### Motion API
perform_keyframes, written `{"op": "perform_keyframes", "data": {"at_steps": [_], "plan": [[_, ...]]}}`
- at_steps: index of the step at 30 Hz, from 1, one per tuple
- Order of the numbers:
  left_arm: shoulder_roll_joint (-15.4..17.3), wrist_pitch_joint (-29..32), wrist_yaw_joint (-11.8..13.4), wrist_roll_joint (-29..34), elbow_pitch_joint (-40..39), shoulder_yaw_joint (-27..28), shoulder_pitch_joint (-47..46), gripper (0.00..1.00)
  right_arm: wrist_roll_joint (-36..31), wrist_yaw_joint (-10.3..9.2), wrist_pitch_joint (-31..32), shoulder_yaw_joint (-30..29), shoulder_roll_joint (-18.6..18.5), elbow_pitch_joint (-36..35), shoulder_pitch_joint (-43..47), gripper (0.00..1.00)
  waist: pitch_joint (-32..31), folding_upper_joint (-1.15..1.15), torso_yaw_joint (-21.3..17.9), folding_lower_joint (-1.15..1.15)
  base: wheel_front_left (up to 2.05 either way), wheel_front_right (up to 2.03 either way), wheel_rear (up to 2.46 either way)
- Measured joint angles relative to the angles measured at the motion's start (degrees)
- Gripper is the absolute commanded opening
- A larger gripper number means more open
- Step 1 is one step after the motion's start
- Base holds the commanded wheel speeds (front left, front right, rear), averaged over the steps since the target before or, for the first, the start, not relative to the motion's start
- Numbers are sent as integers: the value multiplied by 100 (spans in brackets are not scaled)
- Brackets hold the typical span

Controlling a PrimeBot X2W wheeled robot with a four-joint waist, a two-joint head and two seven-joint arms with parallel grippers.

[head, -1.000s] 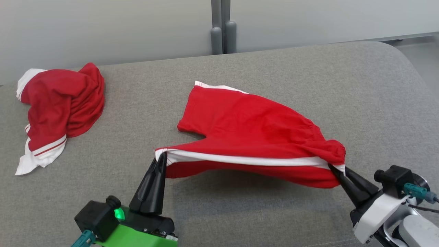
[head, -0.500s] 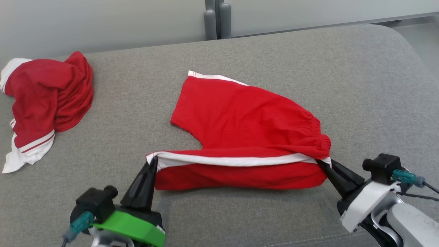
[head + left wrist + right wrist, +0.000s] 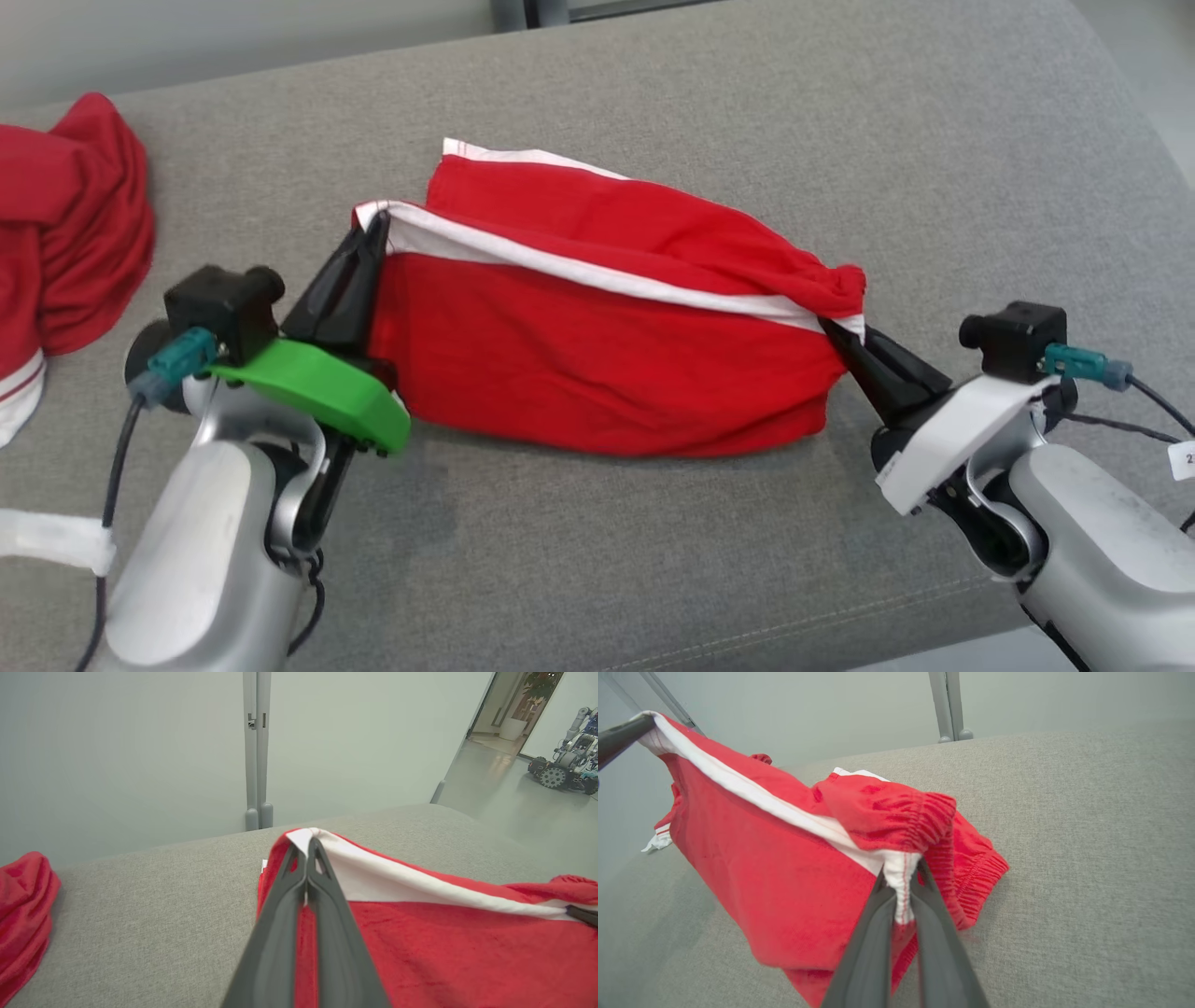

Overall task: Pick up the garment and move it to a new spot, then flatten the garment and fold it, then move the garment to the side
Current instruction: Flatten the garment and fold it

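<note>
- The red shorts [image 3: 597, 355] are lying on the grey upholstered surface [image 3: 653, 560] with one half raised. Pick-up, relocation and flattening are judged complete.
- The fold is judged to be under way. The near half is being held up by its white side stripe [image 3: 597, 271], which is stretching taut between the two grippers. The red panel is hanging from the stripe down to the surface.
- The far leg [image 3: 560, 191] is lying flat just beyond the raised stripe and is not yet covered.
- Steps judged outstanding are laying the raised half onto the far leg, releasing it, and moving the folded shorts to the side.
- The left gripper [image 3: 373, 222] is clenching the hem end of the stripe, with white cloth pinched between its fingertips. Its forearm is rising from the lower left, and the fingers are pointing forward and inward.
- The right gripper [image 3: 829, 325] is grasping the waist end of the stripe. The elastic waistband [image 3: 920, 812] is bunching just above its tips. Its fingers are pointing forward and inward, towards the left gripper.
- A second red-and-white garment [image 3: 65, 215] is lying well apart, outboard of the left gripper.
</note>
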Motion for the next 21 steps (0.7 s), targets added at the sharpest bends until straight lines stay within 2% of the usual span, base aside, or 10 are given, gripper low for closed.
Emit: {"op": "perform_keyframes", "data": {"at_steps": [11, 21], "plan": [[127, 378, -9, 198, 975, 82, -1510, 0, 196, 0, -22, -23, 563, 424, -848, 0, 809, 0, -574, 0, 0, 0, 0], [226, 365, -49, 299, 1898, 167, -2253, 0, 198, 0, -168, 59, 984, 951, -1484, 0, 1460, 0, -995, 1, 0, 0, 0]]}}
